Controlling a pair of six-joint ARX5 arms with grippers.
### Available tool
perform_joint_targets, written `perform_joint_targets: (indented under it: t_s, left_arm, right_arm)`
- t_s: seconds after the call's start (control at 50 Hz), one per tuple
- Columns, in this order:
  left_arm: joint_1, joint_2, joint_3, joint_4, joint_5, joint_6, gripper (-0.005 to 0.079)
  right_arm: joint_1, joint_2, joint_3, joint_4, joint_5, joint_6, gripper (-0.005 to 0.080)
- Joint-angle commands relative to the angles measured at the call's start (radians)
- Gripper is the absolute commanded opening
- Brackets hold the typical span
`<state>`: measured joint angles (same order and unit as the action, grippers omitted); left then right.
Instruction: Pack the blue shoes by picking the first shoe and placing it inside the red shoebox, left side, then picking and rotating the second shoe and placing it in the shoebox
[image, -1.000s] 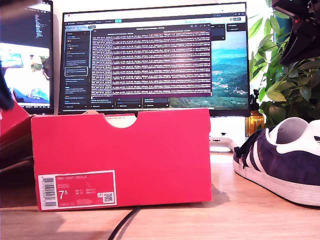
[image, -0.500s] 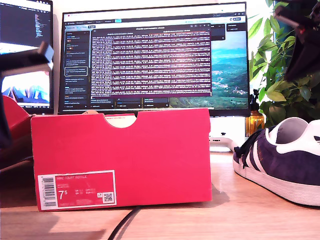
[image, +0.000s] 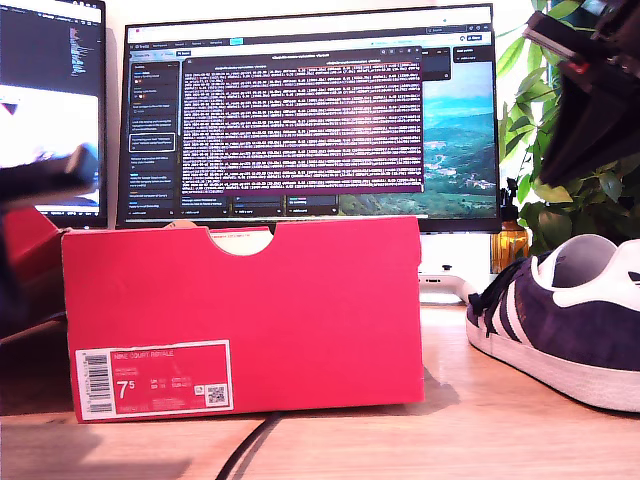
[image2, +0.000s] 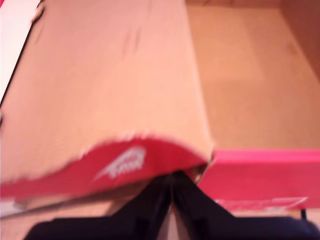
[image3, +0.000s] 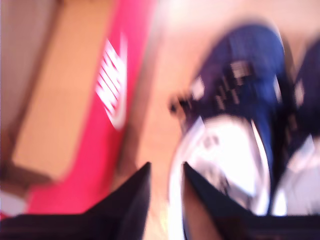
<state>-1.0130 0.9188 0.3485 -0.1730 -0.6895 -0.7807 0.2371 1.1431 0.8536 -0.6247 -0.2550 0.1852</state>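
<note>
The red shoebox (image: 240, 310) stands on the wooden table, its label toward the exterior camera. One blue shoe (image: 570, 320) lies at the exterior view's right. My second gripper (image: 590, 90) hangs above it, empty, its fingers a little apart. The second wrist view, blurred, shows my second gripper (image3: 166, 172) over two blue shoes (image3: 250, 75) side by side next to the box's red wall (image3: 107, 115). My first gripper (image2: 171, 180), shut and empty, hovers over the flat red lid (image2: 100, 90) beside the open shoebox (image2: 260, 167). It appears as a dark blur (image: 45, 175) at the exterior view's left.
Two monitors (image: 310, 120) stand behind the box. A leafy plant (image: 560, 170) and an amber bottle (image: 508, 245) are behind the shoe. A black cable (image: 245, 450) runs out in front of the box. The lid (image: 25, 245) rests at the exterior view's left.
My second gripper has come down toward the shoe at the exterior view's right. My first gripper has shifted and dropped lower at that view's left. Box and shoe have not moved.
</note>
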Motion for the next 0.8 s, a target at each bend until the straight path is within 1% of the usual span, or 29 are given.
perform_joint_targets:
  t_s: [0.0, 0.24, 0.36, 0.48, 0.54, 0.64, 0.7, 0.76, 0.78]
  left_arm:
    - [0.01, 0.006, -0.017, 0.019, 0.006, 0.024, -0.002]
    - [0.016, 0.038, -0.017, 0.047, 0.053, 0.03, -0.002]
    - [0.016, 0.05, -0.017, 0.047, 0.079, 0.03, -0.002]
    - [0.016, 0.05, -0.017, 0.048, 0.081, 0.03, -0.002]
    - [0.016, 0.05, -0.017, 0.047, 0.081, 0.03, -0.002]
    - [0.016, 0.05, -0.017, 0.047, 0.081, 0.03, -0.002]
    - [0.016, 0.05, -0.017, 0.046, 0.081, 0.031, -0.002]
    - [0.016, 0.05, -0.017, 0.043, 0.081, 0.03, -0.002]
    - [0.016, 0.05, -0.017, 0.043, 0.081, 0.03, -0.002]
  right_arm:
    - [0.001, 0.018, 0.013, -0.005, -0.004, -0.002, 0.0253]
    - [0.026, 0.104, 0.013, -0.021, -0.003, -0.002, 0.0254]
    - [0.043, 0.171, 0.013, -0.022, 0.005, -0.002, 0.0273]
    - [0.058, 0.225, 0.013, -0.023, 0.017, -0.002, 0.0287]
    - [0.065, 0.248, 0.013, -0.025, 0.032, -0.003, 0.0286]
    - [0.07, 0.288, 0.013, -0.024, 0.032, -0.019, 0.0283]
    - [0.07, 0.308, 0.013, -0.016, 0.029, -0.028, 0.026]
    - [0.07, 0.325, 0.013, -0.005, 0.028, -0.028, 0.0196]
    - [0.071, 0.33, 0.013, 0.0, 0.027, -0.029, 0.0162]
